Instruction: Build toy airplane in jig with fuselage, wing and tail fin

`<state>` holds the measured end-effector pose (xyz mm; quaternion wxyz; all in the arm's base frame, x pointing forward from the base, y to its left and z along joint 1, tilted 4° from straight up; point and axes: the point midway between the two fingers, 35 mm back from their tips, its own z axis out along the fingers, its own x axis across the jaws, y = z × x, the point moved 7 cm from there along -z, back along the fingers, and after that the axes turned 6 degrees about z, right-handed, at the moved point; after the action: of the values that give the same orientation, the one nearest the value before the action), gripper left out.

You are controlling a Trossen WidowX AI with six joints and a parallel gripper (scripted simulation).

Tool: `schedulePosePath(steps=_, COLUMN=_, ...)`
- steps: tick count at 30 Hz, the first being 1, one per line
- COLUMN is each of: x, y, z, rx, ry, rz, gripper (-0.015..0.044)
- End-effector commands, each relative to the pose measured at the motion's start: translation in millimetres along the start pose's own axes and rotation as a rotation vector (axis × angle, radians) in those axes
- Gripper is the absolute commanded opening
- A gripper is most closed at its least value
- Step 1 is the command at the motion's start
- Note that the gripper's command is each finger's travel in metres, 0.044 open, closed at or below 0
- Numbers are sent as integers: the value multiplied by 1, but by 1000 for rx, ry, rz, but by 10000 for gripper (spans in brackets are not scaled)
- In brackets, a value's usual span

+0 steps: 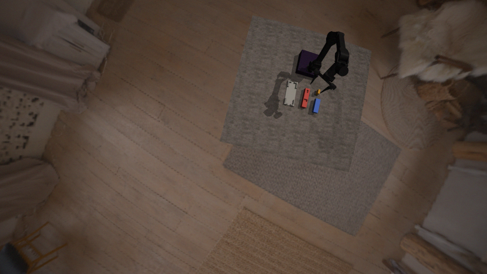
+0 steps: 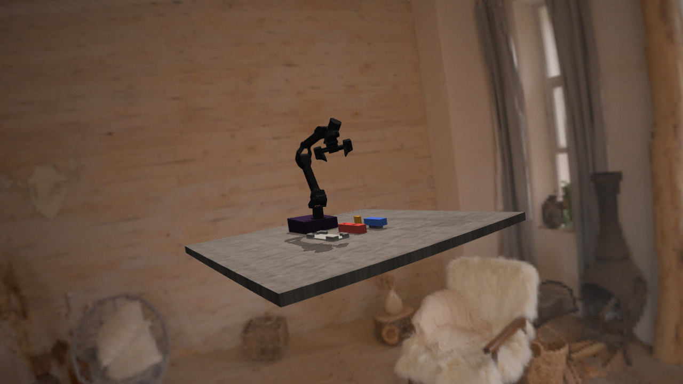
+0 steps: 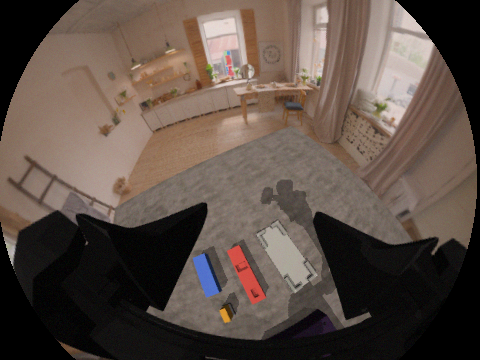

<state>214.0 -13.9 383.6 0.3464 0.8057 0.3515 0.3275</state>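
open gripper [image 2: 333, 150] high above fuselage [image 2: 352, 228]

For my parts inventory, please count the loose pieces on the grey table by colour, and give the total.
White: 1, the cradle
Red: 1, the long block
Blue: 1, the block
Yellow: 1, the small piece
Total: 4

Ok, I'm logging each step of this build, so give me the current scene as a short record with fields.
gripper: open, empty, high above the table
cradle: white, unfilled, lying on the table
fuselage: red, beside the cradle, not seated
wing: blue, lying apart from the fuselage
tail fin: small yellow piece, loose on the table
progress: nothing assembled
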Motion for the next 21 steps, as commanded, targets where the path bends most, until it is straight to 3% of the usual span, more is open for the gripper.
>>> schedulePosePath(steps=1, x=9, y=-38, z=47, rx=239, ry=-19, rz=-192, gripper=440)
schedulePosePath(steps=12, x=1, y=-154, z=128, rx=911, ry=44, rz=-565, gripper=440)
schedulePosePath(steps=21, x=-1, y=-162, z=131, rx=949, ry=51, rz=-579, gripper=440)
